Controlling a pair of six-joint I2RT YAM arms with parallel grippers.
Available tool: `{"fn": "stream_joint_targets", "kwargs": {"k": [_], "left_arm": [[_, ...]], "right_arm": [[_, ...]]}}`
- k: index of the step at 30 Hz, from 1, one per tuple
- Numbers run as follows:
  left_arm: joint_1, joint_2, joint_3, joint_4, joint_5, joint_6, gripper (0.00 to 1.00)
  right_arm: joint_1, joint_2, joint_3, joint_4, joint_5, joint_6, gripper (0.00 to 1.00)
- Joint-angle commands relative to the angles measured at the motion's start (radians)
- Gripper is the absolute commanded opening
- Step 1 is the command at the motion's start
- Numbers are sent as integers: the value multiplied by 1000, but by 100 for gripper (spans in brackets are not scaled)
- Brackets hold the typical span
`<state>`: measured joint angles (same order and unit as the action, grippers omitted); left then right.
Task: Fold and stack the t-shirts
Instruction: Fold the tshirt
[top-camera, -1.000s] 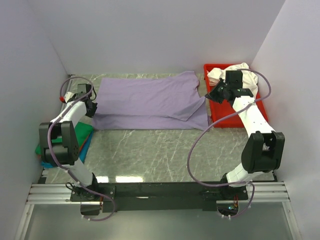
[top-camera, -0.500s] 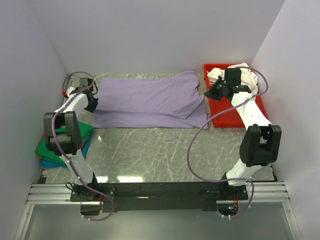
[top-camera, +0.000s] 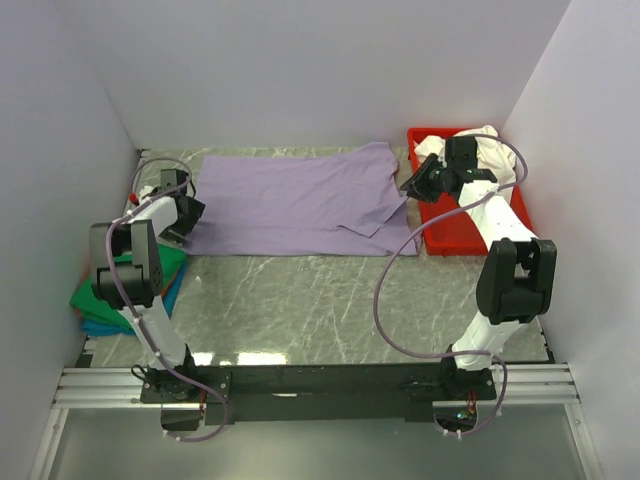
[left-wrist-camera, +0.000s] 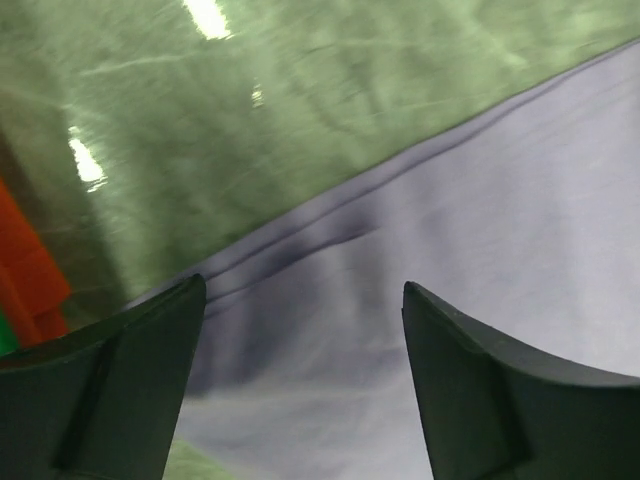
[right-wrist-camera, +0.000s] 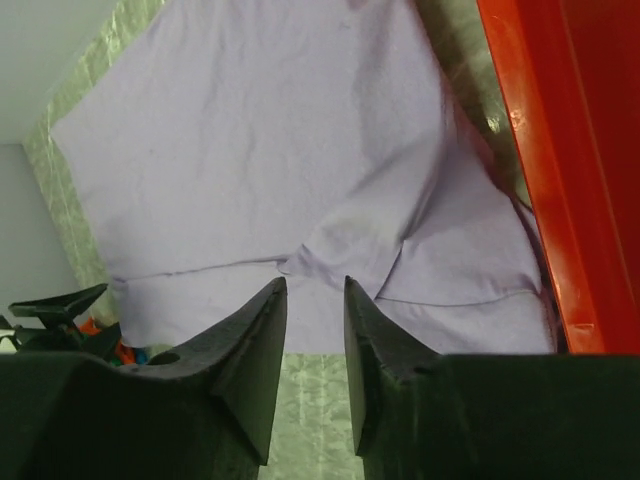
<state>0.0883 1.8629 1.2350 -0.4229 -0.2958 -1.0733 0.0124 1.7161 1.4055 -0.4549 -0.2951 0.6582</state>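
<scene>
When counted from overhead, four t-shirts for certain: one lavender t-shirt (top-camera: 300, 200) spread flat across the far half of the table; one green t-shirt (top-camera: 168, 263) folded on top of one blue t-shirt (top-camera: 100, 327) at the near left edge; one white t-shirt (top-camera: 490, 148) bunched in the far end of the single red tray (top-camera: 445, 238). Also one sliver of red-orange cloth (left-wrist-camera: 20, 260) by the left pile, too little showing to call it a shirt. Two arms, two grippers.

Laid out on a green-grey marbled table (top-camera: 300, 300), boxed in by plain pale walls (top-camera: 300, 70) on three sides, with a metal rail (top-camera: 100, 385) along the near edge.

Reaching forward on the left: left gripper (left-wrist-camera: 300, 290) low over the lavender t-shirt's left hem, fingers spread wide, nothing between them; touching the cloth or not, cannot tell. Reaching forward on the right, forearm over the tray: right gripper (right-wrist-camera: 313, 285) above the folded-over sleeve at the shirt's right edge, just beside the tray's left wall, fingers parted by a narrow gap, pinching nothing.
</scene>
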Motion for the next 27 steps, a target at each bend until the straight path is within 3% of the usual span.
{"fn": "stream_joint_targets", "kwargs": {"k": [1,5,18,27], "left_arm": [[5,-76,-25,67,24,27,85],[8,-123,-64,21,-26,-17,86],[105,-298,-328,81,-54,-100,88],[134,-392,-399,65,-92,-108,88]], "right_arm": [[-8,8,49,45,-30,-32,38],[1,-6,40,38,-13,-43,39],[57,-75,-57,59,-7,-57,39],[67,-92,-111,78,-3,-61,39]]}}
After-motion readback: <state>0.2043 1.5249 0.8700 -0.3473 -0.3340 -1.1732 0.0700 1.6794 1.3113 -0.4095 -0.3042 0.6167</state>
